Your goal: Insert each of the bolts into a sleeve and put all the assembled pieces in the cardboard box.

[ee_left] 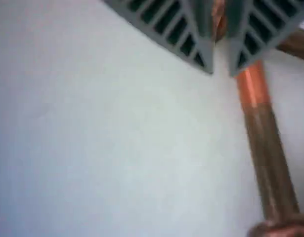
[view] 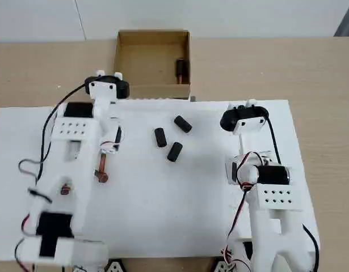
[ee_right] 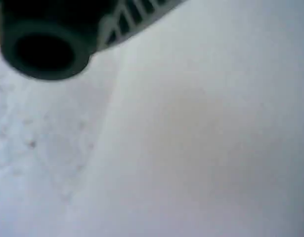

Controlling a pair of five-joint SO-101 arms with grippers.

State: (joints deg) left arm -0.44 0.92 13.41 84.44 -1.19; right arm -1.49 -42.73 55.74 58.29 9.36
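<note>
Left end effector: narrow, its ribbed grey fingers nearly closed, not holding the bolt. In the high view it sits over the left part of the white sheet, on the arm that folds back from beside the cardboard box.
Bolt: copper-brown, running out from behind one of the left fingers, with its head at the far end from them. In the high view it is close beside the left arm, head towards the near edge of the sheet. Whether it touches the sheet cannot be told.
Right end effector: holding the sleeve. A ribbed finger lies against the sleeve's side, over the right part of the sheet.
Sleeve: black tube, open end facing the wrist camera, above the sheet.
Loose sleeves: three black, lying in a small cluster on the sheet between the two arms, near each other but apart, and a little way in front of the box.
Cardboard box: open-topped, on the worktop at the far edge of the sheet.
Assembled piece: one, dark with a copper end, lying inside the box by its right wall.
White sheet: flat, covering the middle of the worktop.
Worktop: light wood.
</note>
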